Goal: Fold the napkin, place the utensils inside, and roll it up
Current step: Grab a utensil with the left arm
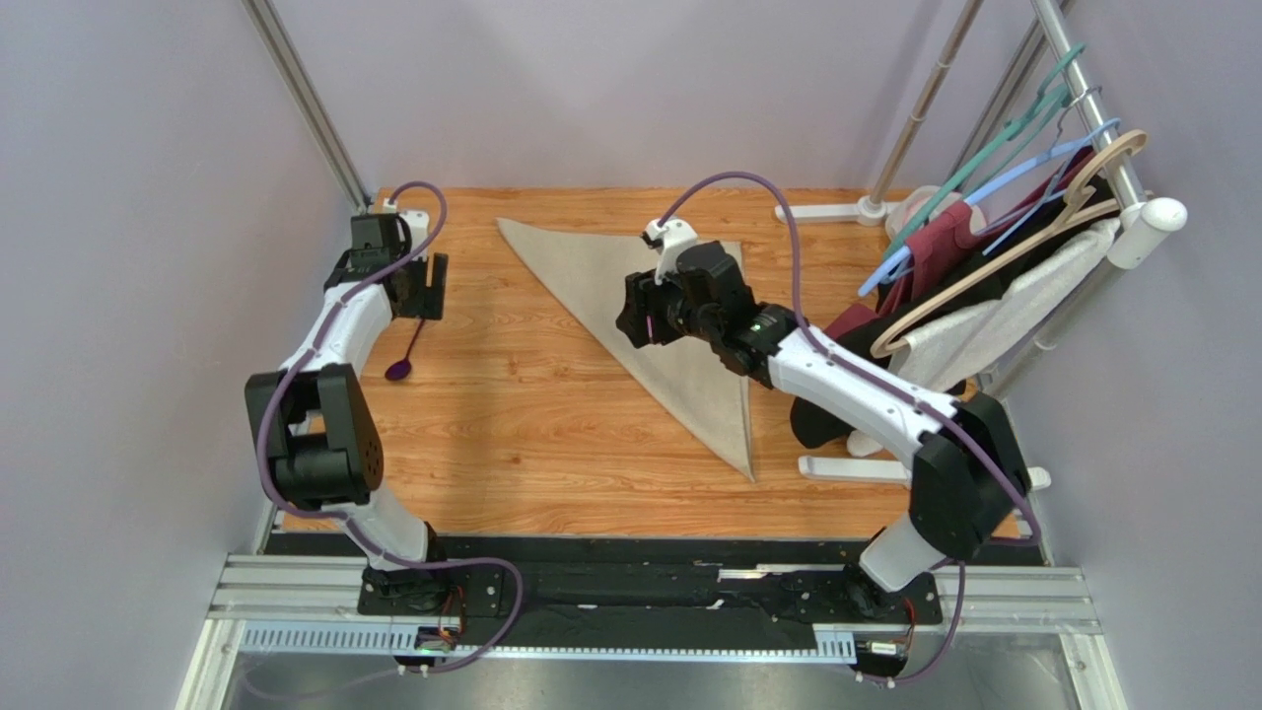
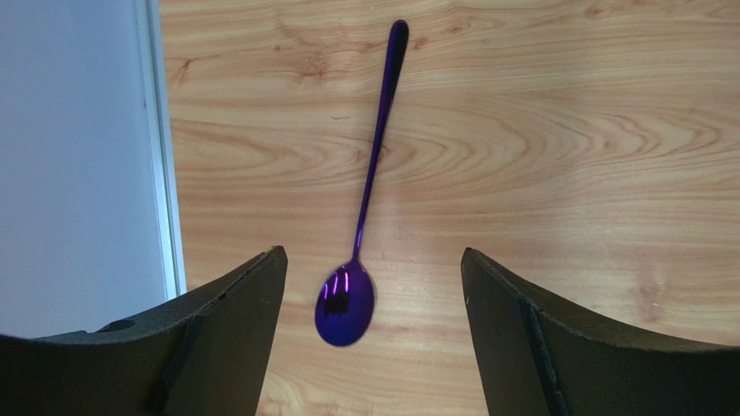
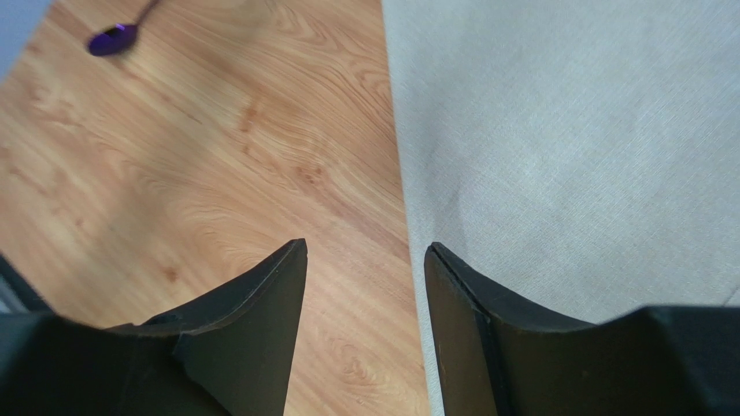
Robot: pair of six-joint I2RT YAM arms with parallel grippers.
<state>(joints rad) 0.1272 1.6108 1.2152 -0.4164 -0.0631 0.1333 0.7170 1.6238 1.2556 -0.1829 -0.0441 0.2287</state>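
Wooden table [image 1: 563,429] bears the spoon [image 2: 369,186], bowl between the wide, empty jaws of the left gripper [image 2: 373,252], handle pointing to twelve o'clock; the right arm [image 1: 874,392] sits farther off.

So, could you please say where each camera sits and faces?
Top view: above and behind the robot, looking down on table, napkin, left arm and right arm.
Left wrist: on the left arm, looking down at the spoon past the open left claw.
Right wrist: on the right arm, looking down at the napkin's edge past the right claw.
Shared: all three show the spoon.
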